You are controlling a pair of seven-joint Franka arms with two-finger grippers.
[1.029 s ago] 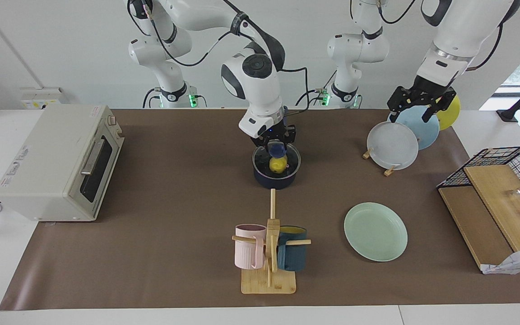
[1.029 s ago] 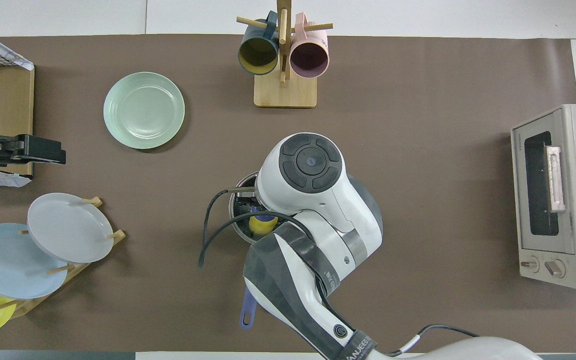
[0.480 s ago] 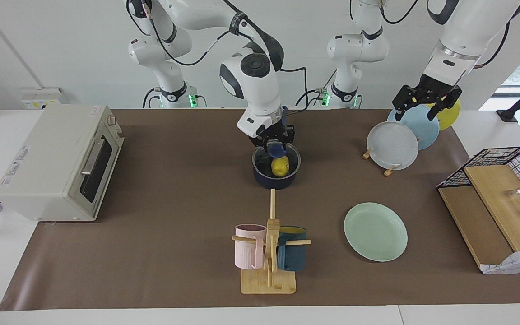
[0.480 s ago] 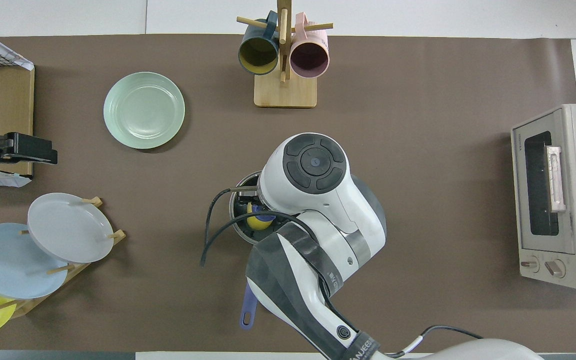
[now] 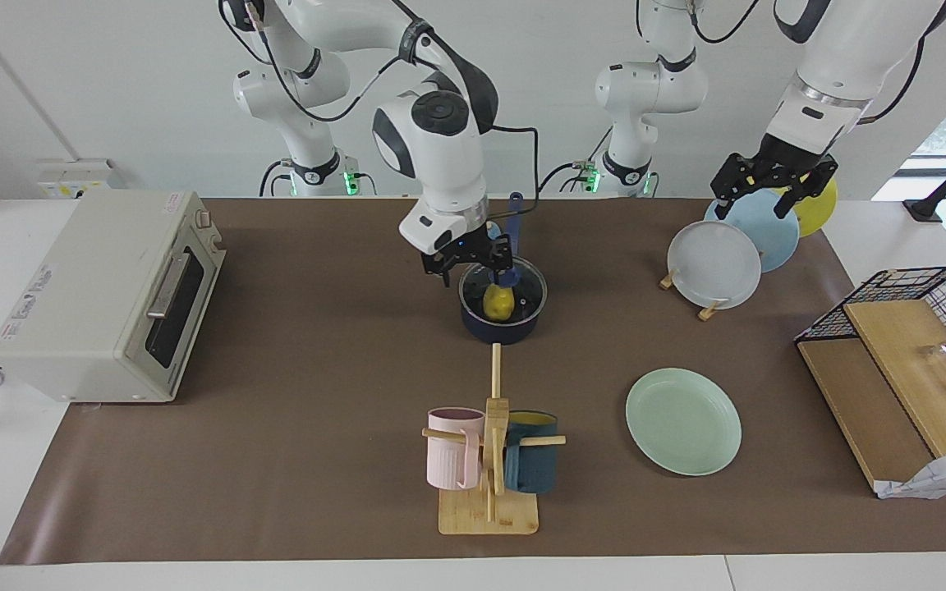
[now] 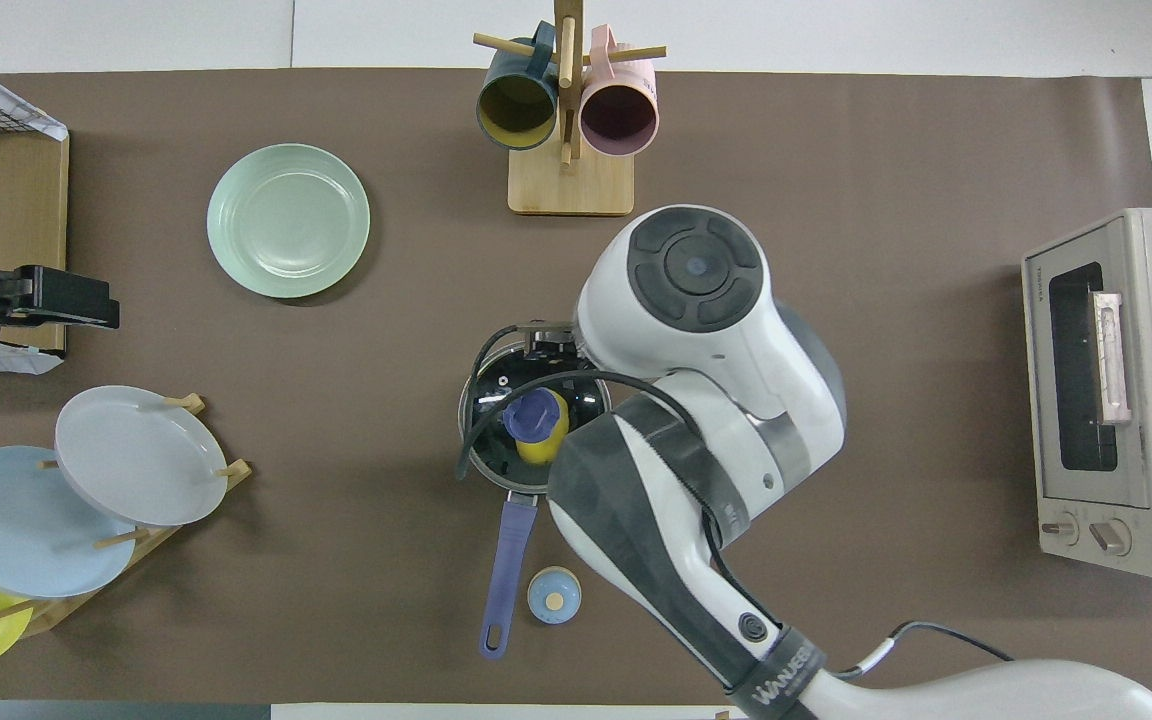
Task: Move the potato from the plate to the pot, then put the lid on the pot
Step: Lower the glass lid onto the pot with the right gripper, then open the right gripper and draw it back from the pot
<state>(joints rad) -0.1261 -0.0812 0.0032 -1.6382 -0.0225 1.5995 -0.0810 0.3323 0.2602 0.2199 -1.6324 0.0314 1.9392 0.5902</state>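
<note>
Lid now seated on pot, potato inside; right gripper has let go of knob, fingers spread, drawn aside over pot's rim. Left gripper waits above plate rack, open. Task looks complete.

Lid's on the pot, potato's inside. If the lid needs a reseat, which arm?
Right, probably. The right gripper hangs open just beside the lid on the pot. The left gripper waits, open, above the racked plates.
</note>
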